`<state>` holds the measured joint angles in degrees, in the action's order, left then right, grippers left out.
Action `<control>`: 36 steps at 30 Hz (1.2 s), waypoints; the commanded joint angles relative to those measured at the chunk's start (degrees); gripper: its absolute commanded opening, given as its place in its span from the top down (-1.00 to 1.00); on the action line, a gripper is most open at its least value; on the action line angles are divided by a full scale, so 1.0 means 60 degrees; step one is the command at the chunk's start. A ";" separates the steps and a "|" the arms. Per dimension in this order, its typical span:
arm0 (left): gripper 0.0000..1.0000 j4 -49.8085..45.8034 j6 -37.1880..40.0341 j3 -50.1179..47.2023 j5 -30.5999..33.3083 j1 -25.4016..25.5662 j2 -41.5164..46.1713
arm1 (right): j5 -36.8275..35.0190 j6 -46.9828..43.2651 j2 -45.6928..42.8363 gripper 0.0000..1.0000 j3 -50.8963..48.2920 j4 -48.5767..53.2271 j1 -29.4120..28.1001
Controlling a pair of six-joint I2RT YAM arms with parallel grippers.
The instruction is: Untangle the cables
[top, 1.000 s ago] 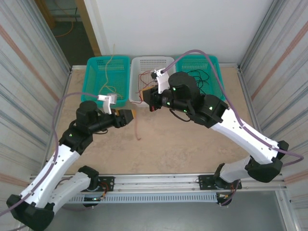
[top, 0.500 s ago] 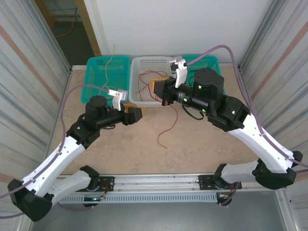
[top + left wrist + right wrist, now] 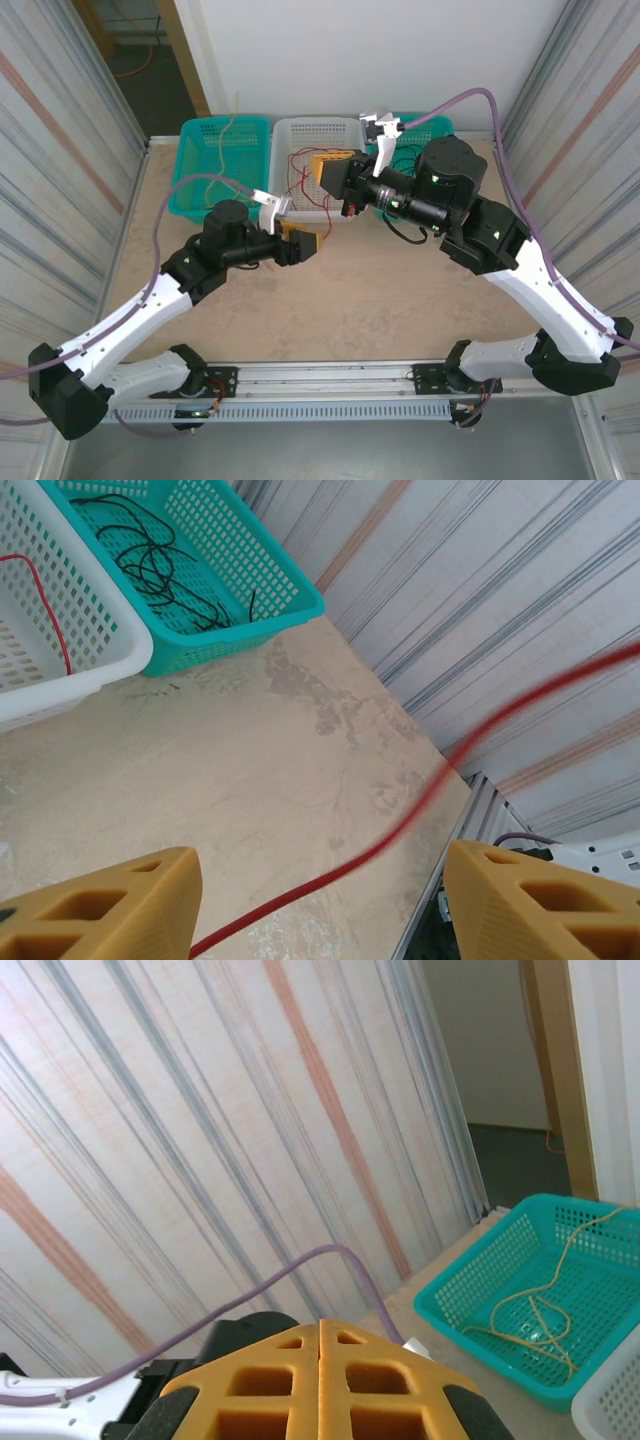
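The left claw point(image 3: 320, 910) is wide open, and a red cable point(image 3: 430, 780) runs between its fingers point(image 3: 110, 900) toward 2 o'clock. The right claw point(image 3: 320, 1340) is pinched shut (what it pinches is hidden).

Robot lab cell: striped panel walls point(image 3: 60, 150), aluminium base rail point(image 3: 330, 373).

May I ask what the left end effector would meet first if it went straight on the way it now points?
Probably the red cable slanting across the gap of the open left end effector, though depth is unclear; beyond it lies bare tabletop.
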<state>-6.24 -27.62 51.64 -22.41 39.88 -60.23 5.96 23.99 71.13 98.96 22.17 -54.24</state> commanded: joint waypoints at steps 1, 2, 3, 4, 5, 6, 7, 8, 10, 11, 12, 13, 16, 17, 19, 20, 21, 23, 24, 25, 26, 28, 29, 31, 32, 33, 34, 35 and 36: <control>-0.30 0.0044 0.0231 0.0271 0.0247 0.0078 -0.0126 | 0.0209 0.0245 -0.0135 1.00 0.0261 -0.0421 0.0075; -0.30 0.0067 0.0251 0.0262 0.0254 0.0079 -0.0161 | 0.0222 0.0247 -0.0151 1.00 0.0274 -0.0437 0.0075; -0.30 0.0100 0.0230 0.0235 0.0251 0.0083 -0.0191 | 0.0235 0.0243 -0.0166 1.00 0.0265 -0.0443 0.0075; -0.30 0.0151 0.0219 0.0213 0.0221 0.0093 -0.0225 | 0.0252 0.0244 -0.0201 1.00 0.0265 -0.0465 0.0073; -0.31 0.0184 0.0180 0.0198 0.0157 0.0092 -0.0286 | 0.0267 0.0239 -0.0210 1.00 0.0267 -0.0471 0.0079; -0.31 0.0223 0.0137 0.0198 0.0073 0.0105 -0.0349 | 0.0271 0.0236 -0.0224 1.00 0.0265 -0.0474 0.0075; -0.31 0.0272 0.0070 0.0205 -0.0026 0.0135 -0.0429 | 0.0253 0.0228 -0.0232 1.00 0.0265 -0.0473 0.0084; -0.31 0.0292 0.0019 0.0233 -0.0083 0.0182 -0.0520 | 0.0240 0.0209 -0.0239 1.00 0.0265 -0.0486 0.0089; -0.33 0.0325 -0.0014 0.0298 -0.0220 0.0287 -0.0633 | 0.0238 0.0210 -0.0239 1.00 0.0265 -0.0499 0.0097; -0.35 0.0428 -0.0029 0.0300 -0.0295 0.0346 -0.0640 | 0.0254 0.0222 -0.0239 1.00 0.0265 -0.0510 0.0108; -0.37 0.0552 -0.0046 0.0286 -0.0380 0.0397 -0.0627 | 0.0252 0.0228 -0.0238 1.00 0.0265 -0.0517 0.0101; -0.40 0.0719 -0.0083 0.0260 -0.0502 0.0447 -0.0600 | 0.0252 0.0232 -0.0239 1.00 0.0267 -0.0529 0.0095; -0.47 0.1216 -0.0208 0.0136 -0.0820 0.0515 -0.0466 | 0.0249 0.0224 -0.0280 1.00 0.0265 -0.0557 0.0104; -0.49 0.1322 -0.0233 0.0101 -0.0889 0.0517 -0.0451 | 0.0252 0.0231 -0.0284 1.00 0.0265 -0.0571 0.0104; -0.49 0.1335 -0.0269 0.0095 -0.0937 0.0517 -0.0490 | 0.0267 0.0235 -0.0284 1.00 0.0265 -0.0590 0.0111; -0.47 0.1311 -0.0272 0.0103 -0.0903 0.0517 -0.0530 | 0.0292 0.0237 -0.0289 1.00 0.0265 -0.0605 0.0104; -0.44 0.1210 -0.0261 0.0121 -0.0798 0.0517 -0.0580 | 0.0307 0.0248 -0.0294 1.00 0.0265 -0.0619 0.0104; -0.30 0.1025 -0.0211 0.0193 -0.0688 0.0517 -0.0744 | 0.0300 0.0259 -0.0312 1.00 0.0252 -0.0644 0.0104; -0.20 0.0985 -0.0196 0.0245 -0.0724 0.0517 -0.0839 | 0.0283 0.0263 -0.0325 1.00 0.0247 -0.0649 0.0104; -0.03 0.0978 -0.0214 0.0270 -0.0757 0.0530 -0.0907 | 0.0254 0.0256 -0.0341 1.00 0.0236 -0.0648 0.0104; 0.11 0.0977 -0.0217 0.0297 -0.0765 0.0533 -0.0940 | 0.0231 0.0248 -0.0367 1.00 0.0239 -0.0649 0.0104; 0.37 0.0969 -0.0218 0.0316 -0.0740 0.0546 -0.0978 | 0.0166 0.0233 -0.0411 1.00 0.0221 -0.0635 0.0128; 0.45 0.0978 -0.0225 0.0315 -0.0707 0.0546 -0.0980 | 0.0144 0.0221 -0.0429 1.00 0.0200 -0.0620 0.0145; 0.75 0.0935 -0.0191 0.0350 -0.0673 0.0546 -0.0978 | 0.0067 0.0195 -0.0549 1.00 0.0073 -0.0645 0.0177; 0.84 0.0863 -0.0176 0.0405 -0.0659 0.0546 -0.0971 | 0.0001 0.0197 -0.0611 1.00 -0.0001 -0.0670 0.0205; 0.95 0.0755 -0.0117 0.0462 -0.0659 0.0546 -0.0958 | -0.0079 0.0205 -0.0672 1.00 -0.0062 -0.0690 0.0265; 1.00 0.0701 -0.0083 0.0468 -0.0652 0.0546 -0.0902 | -0.0187 0.0227 -0.0728 1.00 -0.0112 -0.0670 0.0354; 1.00 0.0669 -0.0055 0.0429 -0.0618 0.0546 -0.0838 | -0.0260 0.0268 -0.0784 1.00 -0.0155 -0.0642 0.0459; 1.00 0.0687 -0.0041 0.0353 -0.0587 0.0550 -0.0745 | -0.0372 0.0352 -0.0835 1.00 -0.0212 -0.0593 0.0661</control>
<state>-1.45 -28.69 52.51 -25.91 42.83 -66.19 5.72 24.12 68.12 98.17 20.71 -52.01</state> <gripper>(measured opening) 0.063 0.062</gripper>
